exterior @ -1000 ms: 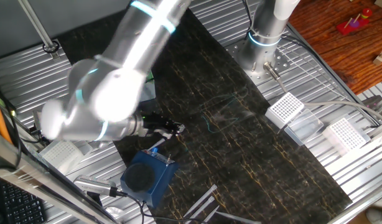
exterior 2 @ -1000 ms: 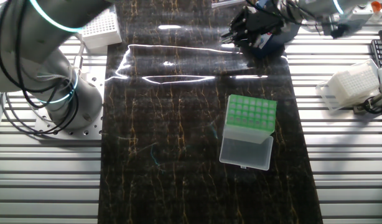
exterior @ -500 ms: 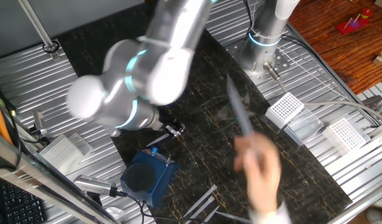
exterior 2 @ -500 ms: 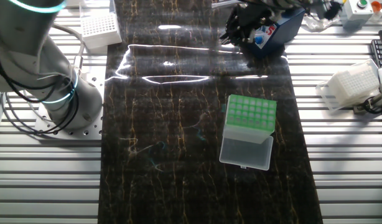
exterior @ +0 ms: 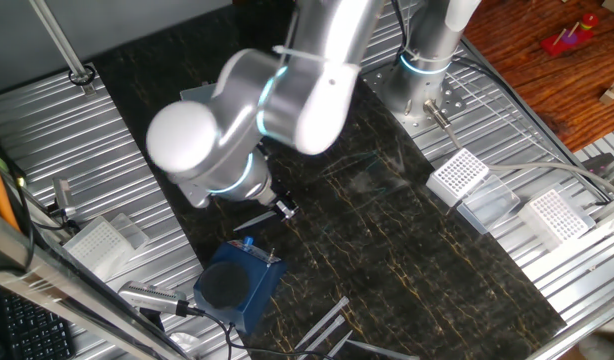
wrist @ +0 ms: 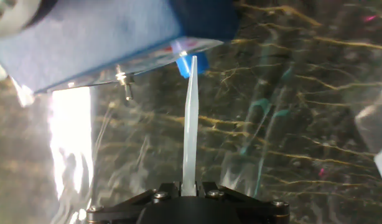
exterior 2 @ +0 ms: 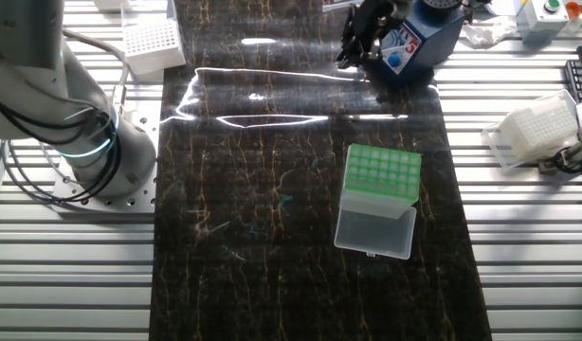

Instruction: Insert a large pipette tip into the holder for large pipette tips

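In the hand view, the large pipette tip (wrist: 190, 124) stands straight out from my gripper (wrist: 190, 185), which is shut on its wide end; its point reaches toward the dark blue block (wrist: 110, 31). The holder for large pipette tips (exterior 2: 383, 174), green grid on top with its clear lid (exterior 2: 373, 231) folded open, sits mid-mat. My gripper (exterior 2: 355, 45) hovers far from it at the mat's far edge, beside the blue block (exterior 2: 426, 36). From the other side, the gripper (exterior: 281, 209) is just above the blue block (exterior: 237, 285); the arm hides the holder there.
White perforated racks stand off the mat (exterior: 457, 175), (exterior: 555, 215), (exterior: 97, 240), (exterior 2: 154, 43), (exterior 2: 542, 128). Loose tips (exterior: 327, 325) lie near the mat's front edge. The arm's base (exterior 2: 92, 156) is at the left of the mat.
The arm's elbow has swung up and to the right while the gripper stayed by the blue block. A blurred human hand seen half a second ago is gone.
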You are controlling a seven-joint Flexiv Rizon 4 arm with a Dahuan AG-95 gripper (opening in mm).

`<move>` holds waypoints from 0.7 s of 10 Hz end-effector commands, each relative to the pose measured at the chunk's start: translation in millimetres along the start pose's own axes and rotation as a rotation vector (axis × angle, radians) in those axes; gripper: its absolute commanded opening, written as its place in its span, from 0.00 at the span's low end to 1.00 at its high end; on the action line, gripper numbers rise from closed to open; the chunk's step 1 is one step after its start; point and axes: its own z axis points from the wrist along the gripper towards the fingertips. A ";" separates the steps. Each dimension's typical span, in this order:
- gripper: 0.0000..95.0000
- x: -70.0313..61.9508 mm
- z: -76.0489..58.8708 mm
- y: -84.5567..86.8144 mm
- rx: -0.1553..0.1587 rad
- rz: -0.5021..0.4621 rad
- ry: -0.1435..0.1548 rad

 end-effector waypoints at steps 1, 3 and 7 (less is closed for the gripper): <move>0.00 -0.8 0.9 -1.3 -0.018 -0.007 -0.011; 0.00 -0.2 0.4 -3.4 -0.050 -0.016 -0.026; 0.00 7.3 -7.6 -37.1 -0.045 -0.052 -0.021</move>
